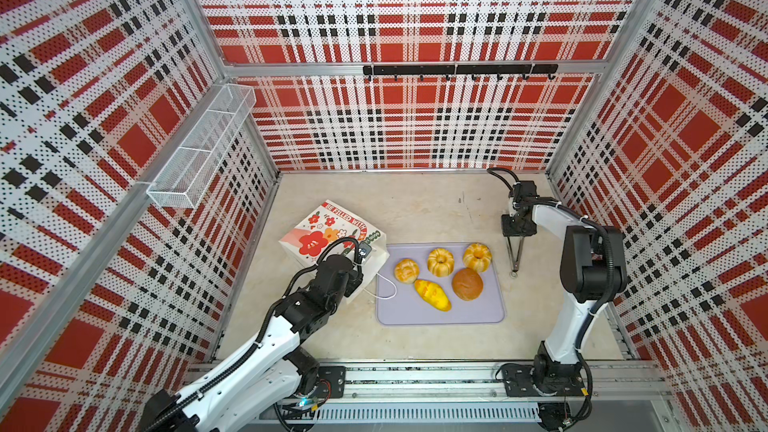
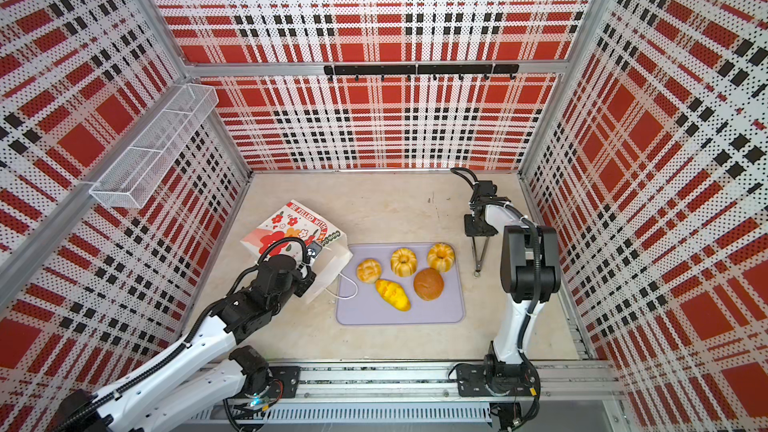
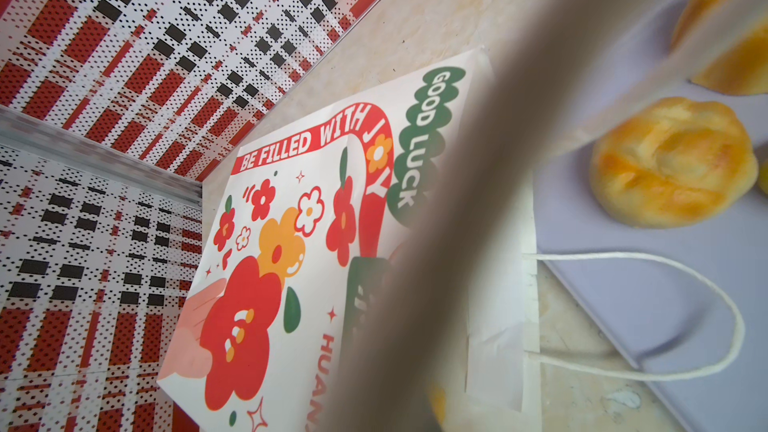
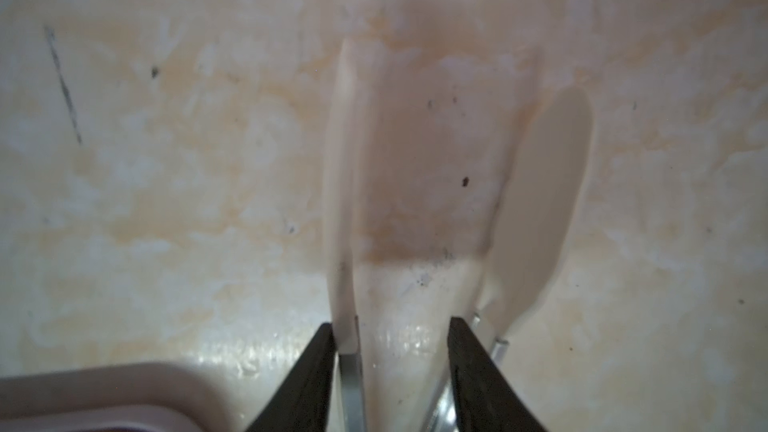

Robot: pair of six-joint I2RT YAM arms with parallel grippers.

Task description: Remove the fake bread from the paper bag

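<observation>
Pincer L (image 1: 367, 261) at paper bag (image 1: 316, 234) mouth, facing tray (image 1: 490, 305).

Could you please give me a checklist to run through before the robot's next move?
1. Right gripper fingers apart, nothing held: ok.
2. Right gripper over tongs on table, beside lavender tray: ok.
3. Paper bag on its side, mouth facing tray: ok.
4. Left gripper's hold on bag: fingers hidden, cannot tell.
5. Five breads on tray; more inside bag: cannot tell.
6. Cord handle lying across tray's edge: not ok.
</observation>
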